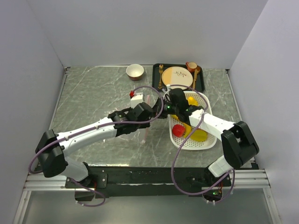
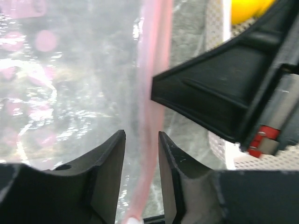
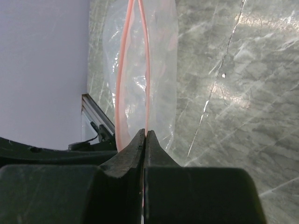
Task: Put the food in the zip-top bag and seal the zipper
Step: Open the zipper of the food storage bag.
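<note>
The clear zip-top bag [image 3: 145, 65] lies crinkled on the marble table, its pink zipper [image 1: 146, 122] running along the mouth edge. My right gripper [image 3: 145, 132] is shut on one pink lip of that mouth, which gapes just beyond it. My left gripper [image 2: 141, 133] straddles the zipper [image 2: 150, 84] with its jaws a little apart and gaps beside the strip. In the top view both grippers, left [image 1: 156, 111] and right [image 1: 168, 106], meet beside the white basket [image 1: 205, 140]. The food sits in it: a red apple [image 1: 178, 130], a yellow banana [image 1: 199, 136] and a yellow round fruit [image 1: 191, 101].
A dark tray [image 1: 202, 81] with a beige plate [image 1: 178, 76], cutlery and a brown cup [image 1: 191, 66] stands at the back right. A small bowl [image 1: 135, 71] sits left of it. Grey walls enclose the table on three sides.
</note>
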Robot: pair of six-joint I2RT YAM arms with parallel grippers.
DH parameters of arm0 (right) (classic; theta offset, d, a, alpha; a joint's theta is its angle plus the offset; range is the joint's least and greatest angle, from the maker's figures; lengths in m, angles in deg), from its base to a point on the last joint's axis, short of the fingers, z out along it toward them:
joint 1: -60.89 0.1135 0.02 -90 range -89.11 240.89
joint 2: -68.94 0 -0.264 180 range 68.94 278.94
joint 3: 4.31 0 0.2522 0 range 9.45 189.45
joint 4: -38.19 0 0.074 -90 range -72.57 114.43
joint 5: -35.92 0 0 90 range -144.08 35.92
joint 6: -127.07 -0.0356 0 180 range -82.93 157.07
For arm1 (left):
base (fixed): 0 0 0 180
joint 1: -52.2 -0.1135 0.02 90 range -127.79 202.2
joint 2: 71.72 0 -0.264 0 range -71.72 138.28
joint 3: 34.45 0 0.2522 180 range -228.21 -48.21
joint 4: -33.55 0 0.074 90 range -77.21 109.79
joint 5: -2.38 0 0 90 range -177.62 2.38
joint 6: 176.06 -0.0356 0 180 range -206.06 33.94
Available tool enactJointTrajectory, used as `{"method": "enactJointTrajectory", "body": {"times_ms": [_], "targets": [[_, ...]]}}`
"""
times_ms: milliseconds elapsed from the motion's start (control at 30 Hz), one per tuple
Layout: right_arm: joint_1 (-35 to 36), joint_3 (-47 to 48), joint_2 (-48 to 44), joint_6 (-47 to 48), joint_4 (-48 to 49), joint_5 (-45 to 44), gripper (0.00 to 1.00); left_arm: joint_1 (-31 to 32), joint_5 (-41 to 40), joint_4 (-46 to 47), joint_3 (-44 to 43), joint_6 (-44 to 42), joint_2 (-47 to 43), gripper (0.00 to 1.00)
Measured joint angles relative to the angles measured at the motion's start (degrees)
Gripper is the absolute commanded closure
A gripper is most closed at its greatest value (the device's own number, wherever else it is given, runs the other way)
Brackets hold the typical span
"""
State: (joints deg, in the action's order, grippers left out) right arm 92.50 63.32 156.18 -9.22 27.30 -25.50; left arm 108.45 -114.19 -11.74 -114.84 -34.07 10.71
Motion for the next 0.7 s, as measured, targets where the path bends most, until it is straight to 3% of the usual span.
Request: {"method": "enactJointTrajectory", "body": {"times_ms": [233,433,700], "targets": [[0.00,0.00,-0.57,0.57,-0.72,-0.26,1.00,0.00,-2.54,-2.64,-1.09,-0.20,0.04,0.61],[0.00,0.00,-1.33,0.76,-0.87,-0.22,1.00,0.00,-3.56,-3.23,-2.14,-0.28,0.55,0.53],[0.02,0.00,-2.12,0.94,-0.92,0.20,1.00,0.00,-3.80,-3.41,-2.62,-0.20,1.70,0.73]]}}
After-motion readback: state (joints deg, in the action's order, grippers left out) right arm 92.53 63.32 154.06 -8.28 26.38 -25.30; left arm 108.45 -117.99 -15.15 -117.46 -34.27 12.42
